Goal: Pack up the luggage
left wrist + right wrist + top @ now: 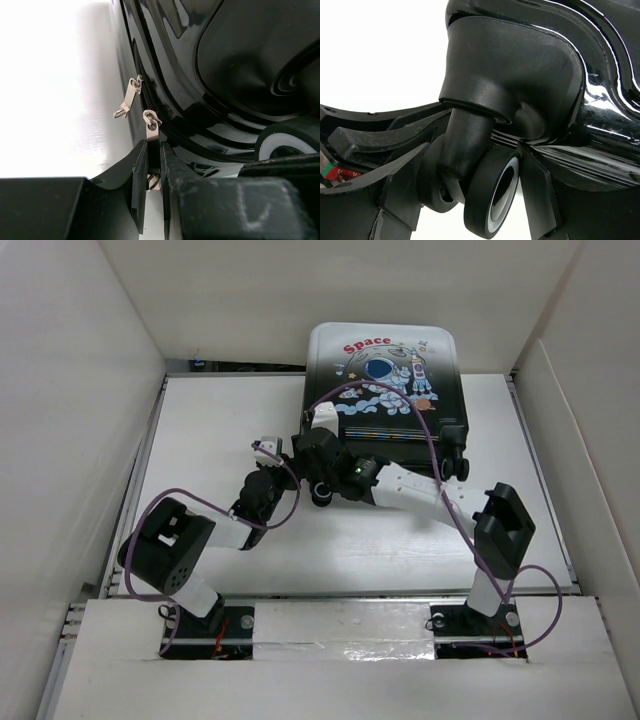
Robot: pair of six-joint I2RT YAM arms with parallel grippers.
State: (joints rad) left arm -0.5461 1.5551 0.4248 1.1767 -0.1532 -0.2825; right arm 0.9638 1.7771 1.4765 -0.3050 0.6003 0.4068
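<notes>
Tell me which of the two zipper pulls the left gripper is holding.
The lower zipper pull, pinched in the left gripper; the upper zipper pull hangs free against the suitcase.

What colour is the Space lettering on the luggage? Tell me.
Red. The Space lettering on the luggage shows best in the top external view.

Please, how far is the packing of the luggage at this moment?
Done: the luggage is shut, lying flat. In hand: the left gripper pinches one zipper pull; the right gripper appears to clamp a wheel, steadying it. Left: a second pull hangs a little apart, so the zipper may still need closing between them.
</notes>
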